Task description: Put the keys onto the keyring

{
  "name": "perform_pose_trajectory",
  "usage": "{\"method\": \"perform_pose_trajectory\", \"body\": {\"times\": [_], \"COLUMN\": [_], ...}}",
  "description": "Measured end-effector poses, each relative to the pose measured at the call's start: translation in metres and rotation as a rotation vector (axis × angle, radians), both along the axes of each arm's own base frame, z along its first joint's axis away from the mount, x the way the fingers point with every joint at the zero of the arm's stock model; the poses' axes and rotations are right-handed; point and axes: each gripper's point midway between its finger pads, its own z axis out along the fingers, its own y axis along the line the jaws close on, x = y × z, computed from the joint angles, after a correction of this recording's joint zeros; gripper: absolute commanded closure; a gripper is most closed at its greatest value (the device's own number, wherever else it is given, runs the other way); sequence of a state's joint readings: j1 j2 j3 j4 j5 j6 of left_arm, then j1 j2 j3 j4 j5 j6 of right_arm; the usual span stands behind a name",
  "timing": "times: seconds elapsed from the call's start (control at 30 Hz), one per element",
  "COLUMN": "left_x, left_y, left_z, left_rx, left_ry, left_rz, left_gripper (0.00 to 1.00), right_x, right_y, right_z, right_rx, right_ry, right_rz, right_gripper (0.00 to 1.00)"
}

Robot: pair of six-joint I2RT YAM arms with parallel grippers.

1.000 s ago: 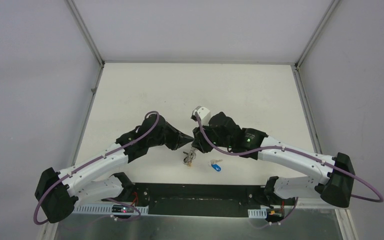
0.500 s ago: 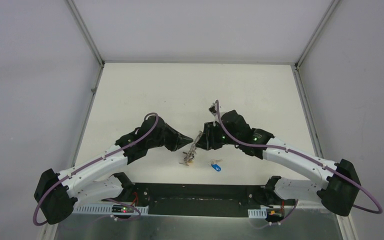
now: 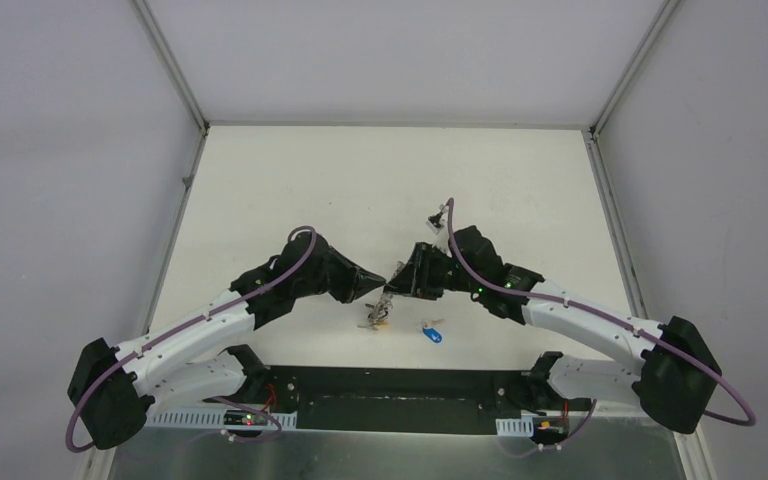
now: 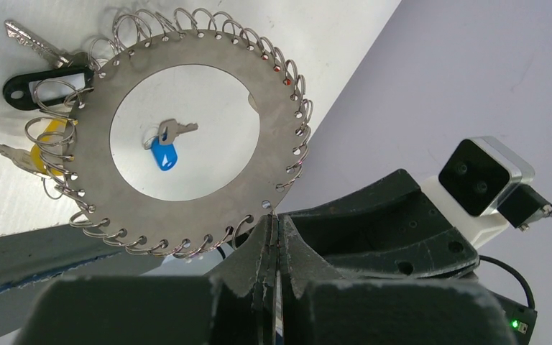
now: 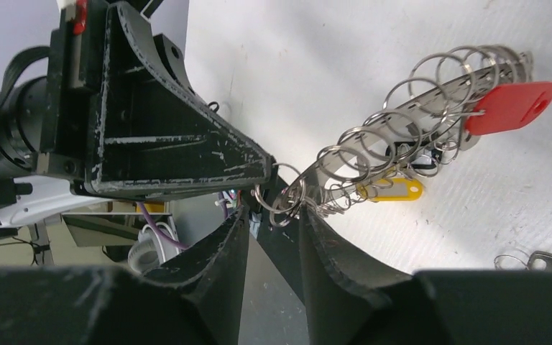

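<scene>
The small silver key with the blue plastic tag (image 3: 432, 331) lies flat on the white table (image 3: 360, 180), just below centre in the overhead view and a little right of the keyring's lower end. It is not on the keyring. In the left wrist view it shows through the keyring's central hole.

The silver key with the yellow plastic tag (image 5: 392, 190) sits at the keyring's edge, its tag among the wire loops. It appears to hang from one of them, though the link itself cannot be made out.

The keyring (image 4: 93, 144) is a flat grey metal disc with a wide round hole and many small split rings threaded along its rim. It stands tilted on edge, its lower end above the table. A key with a black tag (image 4: 43, 83) and a red plastic tag (image 5: 510, 106) also hang from its rings.

The left gripper (image 4: 274, 233) has its jaws closed on the disc's rim, at the bottom centre of its own view. The right gripper (image 5: 273, 215) faces it from the right. Its jaws stand partly apart with a couple of split rings in the gap, and whether the fingers press them cannot be told.
</scene>
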State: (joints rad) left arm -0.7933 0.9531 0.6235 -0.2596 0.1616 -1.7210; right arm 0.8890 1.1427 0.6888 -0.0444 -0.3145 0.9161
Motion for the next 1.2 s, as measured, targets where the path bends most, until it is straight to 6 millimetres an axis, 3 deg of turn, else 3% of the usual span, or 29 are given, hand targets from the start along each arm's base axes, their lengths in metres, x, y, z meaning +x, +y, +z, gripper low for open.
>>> {"method": "perform_pose_trajectory", "body": {"times": [0.23,0.5,0.9,1.03,1.2], "left_x": [0.0,-0.002,-0.001,-0.001,0.0], "left_y": [0.001,0.002,0.002,0.002,0.002], "left_z": [0.0,-0.005,-0.003,-0.003,-0.003], "left_rx": [-0.001,0.006,-0.002,-0.001,-0.004], "left_ry": [-0.002,0.006,0.003,0.003,0.002], "left_rz": [0.001,0.001,0.005,0.009,0.014], "left_gripper": [1.0,1.0,1.0,1.0,1.0], "right_x": [0.006,0.002,0.001,0.002,0.001], "right_y": [-0.006,-0.004,-0.001,0.0,0.0], "right_z": [-0.008,-0.011,-0.011,-0.014,-0.014], "right_rx": [-0.026,-0.034,-0.02,-0.022,-0.023], "right_ry": [0.026,0.047,0.051,0.053,0.055], "right_rz": [-0.034,-0.009,0.005,0.006,0.012], "right_gripper": [0.65,0.79,0.73,0.8,0.96]}}
